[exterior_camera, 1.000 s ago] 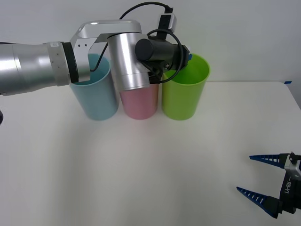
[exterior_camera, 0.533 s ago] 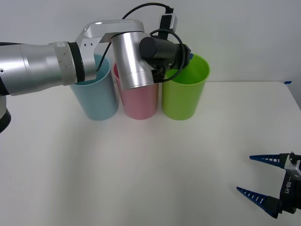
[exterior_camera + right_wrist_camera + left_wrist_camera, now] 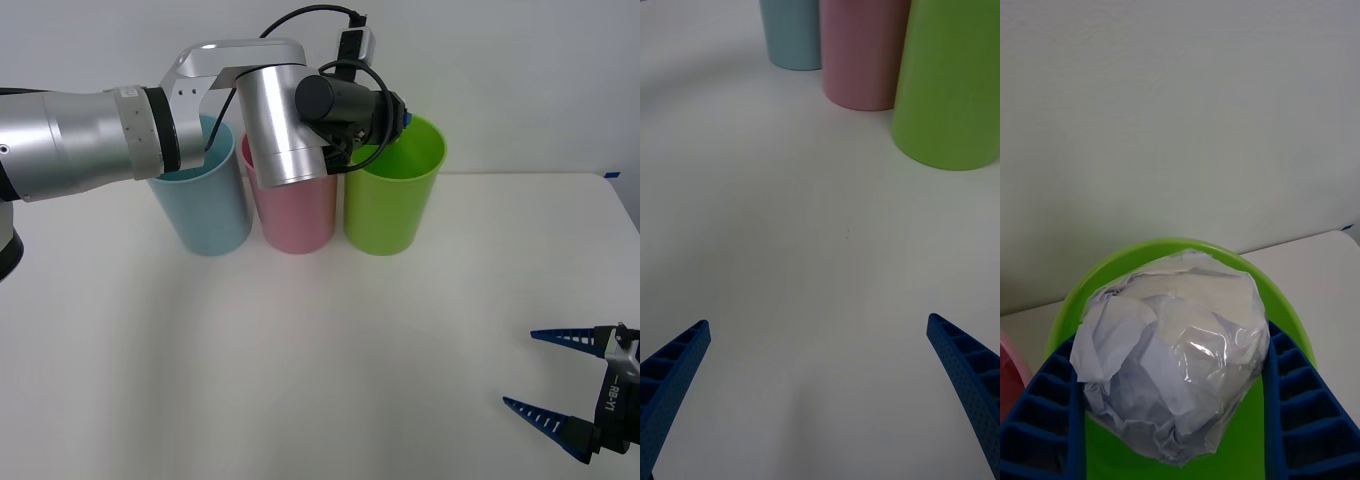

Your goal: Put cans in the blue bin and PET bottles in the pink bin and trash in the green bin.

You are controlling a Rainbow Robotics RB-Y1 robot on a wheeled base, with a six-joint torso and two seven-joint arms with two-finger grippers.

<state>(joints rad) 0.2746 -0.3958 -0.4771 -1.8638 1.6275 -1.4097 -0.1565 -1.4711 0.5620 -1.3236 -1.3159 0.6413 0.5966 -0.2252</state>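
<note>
The left gripper (image 3: 1176, 420) is opening around the trash (image 3: 1174, 352) above the green bin (image 3: 394, 190), at the table's far edge. The right gripper (image 3: 545, 375) rests spread apart near the table's near right corner.

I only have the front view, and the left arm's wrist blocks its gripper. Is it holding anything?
Observer: Yes. The left gripper is opening around the trash, a crumpled whitish ball.
Operator: Is it over the right bin?
Observer: The green bin rim curves right behind the ball, and green shows beneath it.
Operator: And the right arm?
Observer: The right gripper is open above bare table, facing the three bins.
</note>
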